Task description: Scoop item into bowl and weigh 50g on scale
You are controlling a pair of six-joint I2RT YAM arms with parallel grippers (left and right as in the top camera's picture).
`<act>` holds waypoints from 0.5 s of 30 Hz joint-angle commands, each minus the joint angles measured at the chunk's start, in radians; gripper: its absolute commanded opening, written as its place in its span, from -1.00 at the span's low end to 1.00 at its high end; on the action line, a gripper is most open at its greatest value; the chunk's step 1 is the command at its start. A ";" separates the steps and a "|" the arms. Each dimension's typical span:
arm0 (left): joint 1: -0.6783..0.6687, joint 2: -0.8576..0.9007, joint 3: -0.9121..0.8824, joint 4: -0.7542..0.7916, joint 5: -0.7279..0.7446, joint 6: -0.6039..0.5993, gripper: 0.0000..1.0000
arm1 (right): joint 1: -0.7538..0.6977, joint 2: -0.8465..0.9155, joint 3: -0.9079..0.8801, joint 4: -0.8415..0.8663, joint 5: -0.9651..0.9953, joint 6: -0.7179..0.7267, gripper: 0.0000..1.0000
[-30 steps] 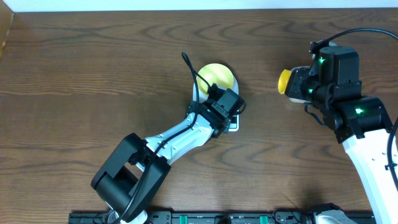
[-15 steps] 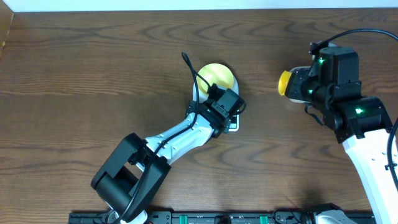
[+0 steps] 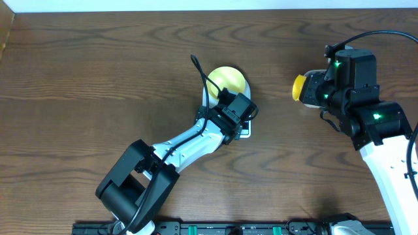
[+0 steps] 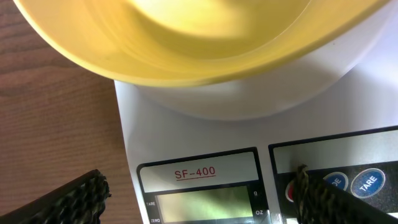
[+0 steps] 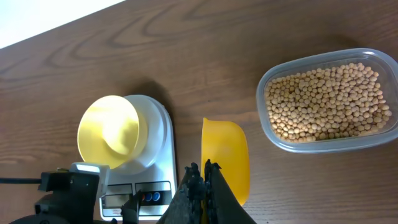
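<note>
The pale-yellow bowl (image 3: 228, 79) (image 4: 186, 37) sits on the white scale (image 4: 249, 124) (image 5: 163, 149), and it looks empty in the right wrist view (image 5: 109, 130). My left gripper (image 4: 198, 186) hangs open just over the scale's front edge. One finger (image 4: 68, 202) is left of the display and the other (image 4: 323, 202) is over the buttons. No digits show on the display. My right gripper (image 5: 204, 171) is shut on the handle of an empty yellow measuring spoon (image 5: 225, 155) (image 3: 298, 85), held above the table to the right of the scale. The beans (image 5: 323, 102) fill a clear tub.
The clear plastic tub (image 5: 311, 147) stands on the wooden table right of the spoon, hidden under my right arm (image 3: 366, 117) in the overhead view. My left arm (image 3: 189, 140) stretches from the front edge up to the scale.
</note>
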 commanded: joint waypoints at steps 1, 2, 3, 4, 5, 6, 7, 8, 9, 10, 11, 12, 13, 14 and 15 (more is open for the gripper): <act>0.005 0.017 -0.003 -0.006 -0.018 0.013 0.93 | -0.007 -0.019 0.022 -0.008 -0.002 0.008 -0.98; 0.005 0.017 -0.003 -0.006 -0.018 0.013 0.93 | -0.007 -0.019 0.022 -0.009 -0.002 0.008 -0.97; 0.005 0.017 -0.003 -0.006 -0.018 0.013 0.93 | -0.007 -0.019 0.022 -0.010 -0.002 0.008 -0.97; 0.005 0.018 -0.003 -0.006 -0.018 0.013 0.93 | -0.007 -0.019 0.022 -0.009 -0.002 0.008 -0.98; 0.005 0.018 -0.003 -0.006 -0.018 0.013 0.93 | -0.007 -0.019 0.022 -0.009 -0.002 0.008 -0.98; 0.005 0.019 -0.003 -0.006 -0.018 0.013 0.93 | -0.007 -0.019 0.022 -0.009 -0.002 0.008 -0.98; 0.005 0.020 -0.003 -0.005 -0.018 0.013 0.93 | -0.007 -0.019 0.022 -0.009 -0.002 0.008 -0.98; 0.005 0.023 -0.003 -0.005 -0.018 0.013 0.93 | -0.007 -0.019 0.022 -0.009 -0.002 0.008 -0.98; 0.005 0.026 -0.003 -0.003 -0.018 0.013 0.93 | -0.007 -0.019 0.022 -0.010 -0.002 0.008 -0.98; 0.005 0.029 -0.003 -0.002 -0.018 0.013 0.93 | -0.007 -0.019 0.022 -0.010 -0.002 0.008 -0.98; 0.005 0.030 -0.003 -0.002 -0.018 0.013 0.93 | -0.007 -0.019 0.022 -0.010 -0.002 0.008 -0.98; 0.005 0.030 -0.003 -0.002 -0.018 0.013 0.93 | -0.007 -0.019 0.022 -0.011 -0.002 0.008 -0.97; 0.005 0.030 -0.003 -0.002 -0.018 0.013 0.93 | -0.007 -0.019 0.022 -0.012 -0.002 0.008 -0.98; 0.005 0.030 -0.003 -0.002 -0.018 0.013 0.93 | -0.007 -0.019 0.022 -0.012 -0.002 0.008 -0.98; 0.005 0.031 -0.003 -0.002 -0.018 0.013 0.93 | -0.007 -0.019 0.022 -0.012 -0.002 0.008 -0.97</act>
